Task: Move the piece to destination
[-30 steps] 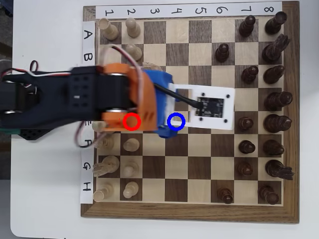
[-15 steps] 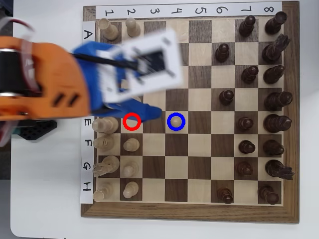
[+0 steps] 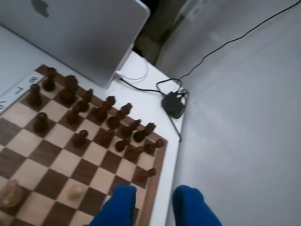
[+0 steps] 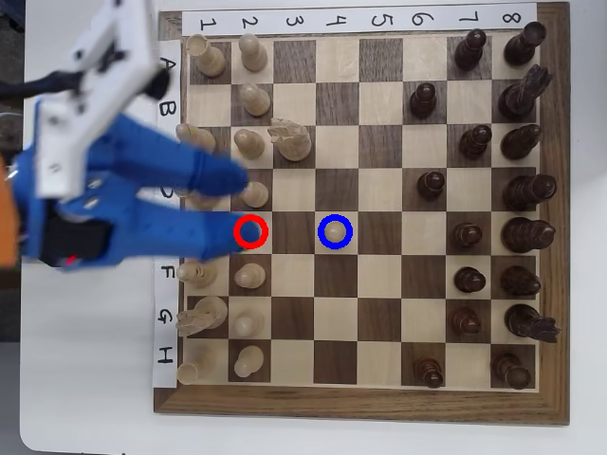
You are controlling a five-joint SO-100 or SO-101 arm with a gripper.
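Note:
The piece [image 4: 335, 230], a small pale pawn, stands upright inside the blue ring of the destination [image 4: 335, 217] on a light square in the overhead view. It also shows in the wrist view as the piece [image 3: 76, 191], ahead and left of the fingers. My blue gripper [image 4: 245, 204] reaches in from the left, raised over the board's left columns. It is open and holds nothing. Its lower fingertip [image 4: 228, 233] overlaps the red ring [image 4: 250, 231], about two squares left of the piece. In the wrist view the gripper [image 3: 153, 207] shows as two spread blue fingers at the bottom edge.
Pale pieces [image 4: 248, 275] fill the board's left columns and a pale knight [image 4: 292, 140] stands further out. Dark pieces [image 4: 520, 232] line the right side. The wrist view shows a laptop [image 3: 80, 28] and a cable with an adapter [image 3: 174, 103] beyond the board.
The arm has pulled back to the left, off the blue ring. The pawn, hidden under the gripper a second ago, now stands alone in the blue ring.

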